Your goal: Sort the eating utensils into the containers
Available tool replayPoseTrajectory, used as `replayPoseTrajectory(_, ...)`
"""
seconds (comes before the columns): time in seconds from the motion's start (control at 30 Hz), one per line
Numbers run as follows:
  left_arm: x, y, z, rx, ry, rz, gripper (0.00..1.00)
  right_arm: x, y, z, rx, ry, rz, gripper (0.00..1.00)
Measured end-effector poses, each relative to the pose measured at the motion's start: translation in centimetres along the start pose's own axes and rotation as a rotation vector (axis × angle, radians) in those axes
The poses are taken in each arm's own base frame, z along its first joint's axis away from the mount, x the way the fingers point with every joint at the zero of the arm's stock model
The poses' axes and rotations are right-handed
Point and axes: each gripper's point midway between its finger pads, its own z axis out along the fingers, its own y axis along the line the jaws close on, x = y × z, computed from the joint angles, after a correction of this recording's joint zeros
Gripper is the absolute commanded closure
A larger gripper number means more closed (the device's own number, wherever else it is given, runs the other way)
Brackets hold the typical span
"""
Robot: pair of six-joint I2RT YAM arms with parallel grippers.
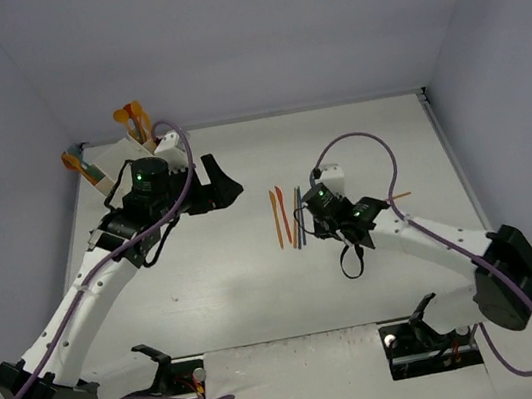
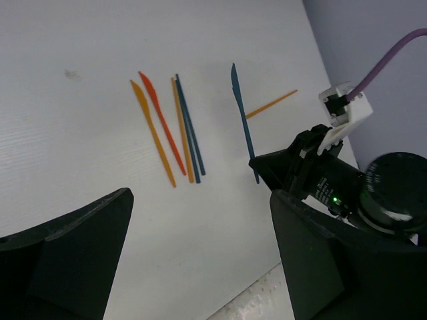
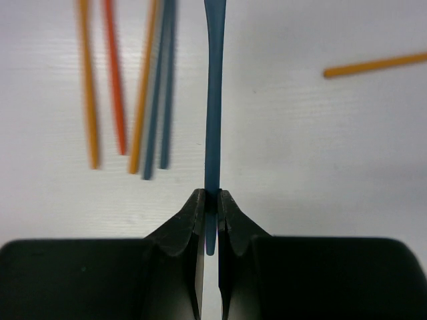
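My right gripper is shut on the near end of a blue knife, which points straight away from it over the white table. Just left of that knife lie several loose utensils side by side: an orange one, a red one, another orange one and two blue ones. A lone orange utensil lies off to the right. From above, the white containers stand at the back left with orange utensils sticking up. My left gripper hangs open and empty beside them.
The left wrist view shows the utensil row, the held blue knife and the right gripper with its purple cable. Grey walls close in the table at the back and on both sides.
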Motion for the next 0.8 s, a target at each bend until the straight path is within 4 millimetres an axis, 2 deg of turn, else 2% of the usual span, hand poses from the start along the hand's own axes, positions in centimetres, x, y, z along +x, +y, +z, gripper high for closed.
replayPoseTrajectory(0.17,-0.4,-4.0,1.2,0.108,-0.006,-0.014,0.18,-6.2,3.3,-6.8,-0.235,-0.224,-0.007,1.0)
replayPoseTrajectory(0.27,-0.6,-5.8,2.3,0.161,-0.015,-0.026,0.19,-8.3,4.6,-10.4,-0.366,-0.323,-0.029,1.0)
replayPoseTrajectory(0.33,-0.6,-6.7,3.0,0.184,-0.019,-0.033,0.19,-9.1,5.0,-11.8,-0.424,-0.364,-0.049,1.0)
replayPoseTrajectory(0.43,-0.4,-8.0,3.9,0.215,-0.022,-0.04,0.19,-9.3,5.8,-13.1,-0.489,-0.389,-0.094,1.0)
replayPoseTrajectory(0.63,-0.4,-11.0,5.3,0.264,-0.035,-0.027,0.19,-9.2,6.9,-14.0,-0.563,-0.398,-0.152,1.0)
replayPoseTrajectory(0.8,-0.2,-12.1,6.3,0.261,-0.047,-0.018,0.22,-9.2,7.3,-14.7,-0.601,-0.405,-0.166,1.0)
